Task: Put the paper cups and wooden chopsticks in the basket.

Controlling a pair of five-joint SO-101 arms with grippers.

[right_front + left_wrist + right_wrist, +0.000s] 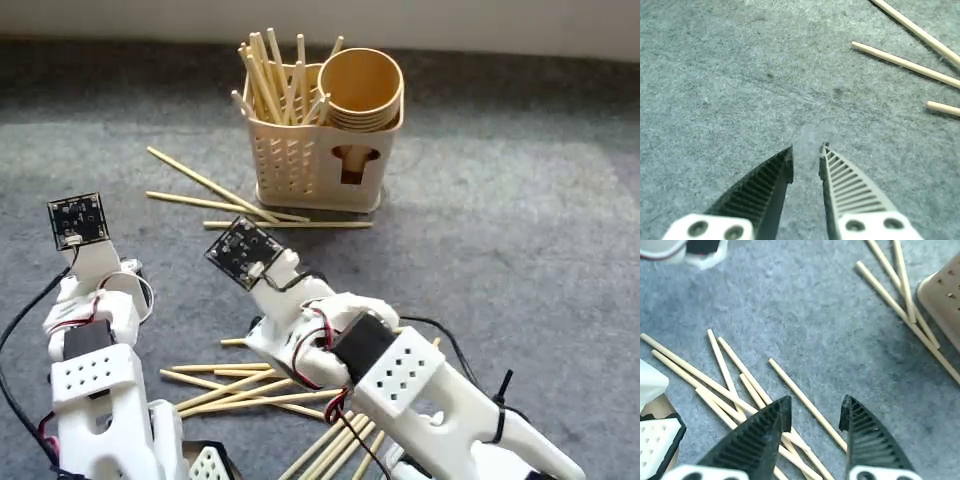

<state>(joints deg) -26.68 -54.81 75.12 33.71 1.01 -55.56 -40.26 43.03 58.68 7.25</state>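
Overhead and wrist views of two white robot arms on a grey carpet [520,250], with a cream slotted basket [320,160] standing at the far side.

The left gripper [806,150] sits furthest left of the basket and nearer the robot. Its jaws are a narrow gap apart, hold nothing and point at bare carpet.

Between it and the basket lie three loose chopsticks [215,195]. Their ends show in the left wrist view [905,63], and their far ends run to the basket's foot.

In the basket, a bunch of upright chopsticks [275,75] fills the left compartment. The paper cups [362,85], nested in one stack, fill the right.

In front of the basket, on the robot's side, the right gripper [815,407] hangs over a pile of chopsticks [735,385] with its jaws part open and empty. One stick [807,404] runs through the gap between them, and others cross beneath one jaw. The basket's corner [945,295] shows beyond.

Likely troubles from here:
- Closing on crossed sticks could pinch two at once, or lever one out of the pile.
- A thin round stick on soft carpet may roll away from the jaw tips.
- A stick gripped near one end would probably droop. It could then catch the basket's rim or the packed upright sticks and drop outside.
- The basket looks light, so a nudge might slide or tip it and spill the cups.
- The right arm [400,380] lies over the pile and could sweep sticks aside as it turns.
- The arms sit close together, so both reaching for the sticks by the basket risks a collision.
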